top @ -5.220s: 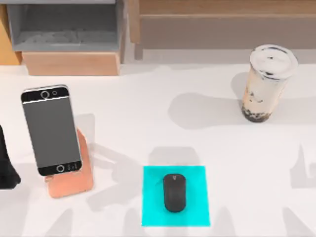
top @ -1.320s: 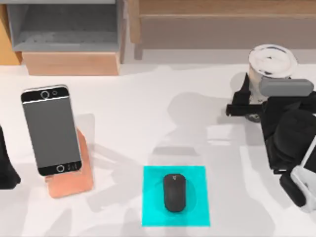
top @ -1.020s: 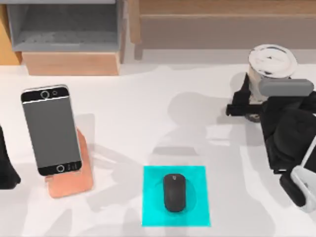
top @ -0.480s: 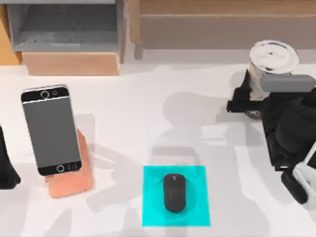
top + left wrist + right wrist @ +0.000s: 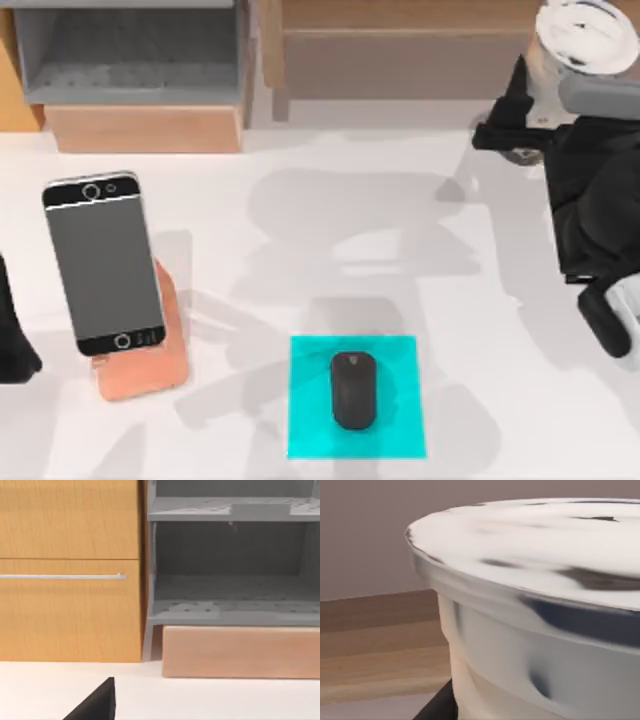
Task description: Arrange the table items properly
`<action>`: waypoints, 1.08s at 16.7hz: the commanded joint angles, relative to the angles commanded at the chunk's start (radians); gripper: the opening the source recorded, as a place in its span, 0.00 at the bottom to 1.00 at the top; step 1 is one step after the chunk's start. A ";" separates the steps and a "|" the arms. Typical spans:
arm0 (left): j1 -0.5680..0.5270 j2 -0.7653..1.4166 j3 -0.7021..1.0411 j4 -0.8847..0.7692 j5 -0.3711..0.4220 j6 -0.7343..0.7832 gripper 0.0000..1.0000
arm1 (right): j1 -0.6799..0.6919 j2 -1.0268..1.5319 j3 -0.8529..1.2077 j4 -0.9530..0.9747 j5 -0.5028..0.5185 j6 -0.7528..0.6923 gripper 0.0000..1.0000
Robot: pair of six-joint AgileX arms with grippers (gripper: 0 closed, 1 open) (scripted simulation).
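The clear cup (image 5: 582, 30) of milky tea hangs above the table's far right corner, and my right gripper (image 5: 545, 108) is shut on its side below the lid. In the right wrist view the cup (image 5: 545, 630) looms very close, white lid uppermost. On the cyan mat (image 5: 310, 400) at the front middle lies the black mouse (image 5: 353, 390). The black smartphone (image 5: 103, 262) leans on the rose-gold stand (image 5: 150, 372) at the left. My left gripper (image 5: 12, 340) is parked at the left edge.
A wooden shelf unit (image 5: 130, 60) with grey compartments runs along the back edge; its shelves (image 5: 230, 605) face the left wrist camera. The white table (image 5: 350, 230) is bare between the phone, the mat and the right arm.
My right gripper closed on the cup and lifted it; cup and gripper have moved toward the back of the table. The phone, the mouse and the left arm stayed put.
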 joint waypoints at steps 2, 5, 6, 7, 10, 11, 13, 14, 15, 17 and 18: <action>0.000 0.000 0.000 0.000 0.000 0.000 1.00 | -0.021 -0.046 0.043 -0.050 -0.015 0.021 0.00; 0.000 0.000 0.000 0.000 0.000 0.000 1.00 | -0.057 -0.105 0.122 -0.151 -0.044 0.043 0.00; 0.000 0.000 0.000 0.000 0.000 0.000 1.00 | -0.070 -0.119 0.155 -0.193 -0.056 0.047 0.00; 0.000 0.000 0.000 0.000 0.000 0.000 1.00 | -0.083 -0.129 0.190 -0.240 -0.069 0.049 0.00; 0.000 0.000 0.000 0.000 0.000 0.000 1.00 | -0.122 -0.130 0.308 -0.393 -0.111 0.040 0.00; 0.000 0.000 0.000 0.000 0.000 0.000 1.00 | -0.134 -0.124 0.349 -0.446 -0.124 0.033 0.00; 0.000 0.000 0.000 0.000 0.000 0.000 1.00 | -0.158 -0.108 0.430 -0.551 -0.151 0.014 0.00; 0.000 0.000 0.000 0.000 0.000 0.000 1.00 | -0.168 -0.099 0.468 -0.602 -0.164 0.004 0.00; 0.000 0.000 0.000 0.000 0.000 0.000 1.00 | -0.178 -0.088 0.505 -0.650 -0.176 -0.007 0.00; 0.000 0.000 0.000 0.000 0.000 0.000 1.00 | -0.193 -0.066 0.572 -0.737 -0.198 -0.029 0.00; 0.000 0.000 0.000 0.000 0.000 0.000 1.00 | -0.199 -0.054 0.600 -0.773 -0.207 -0.038 0.00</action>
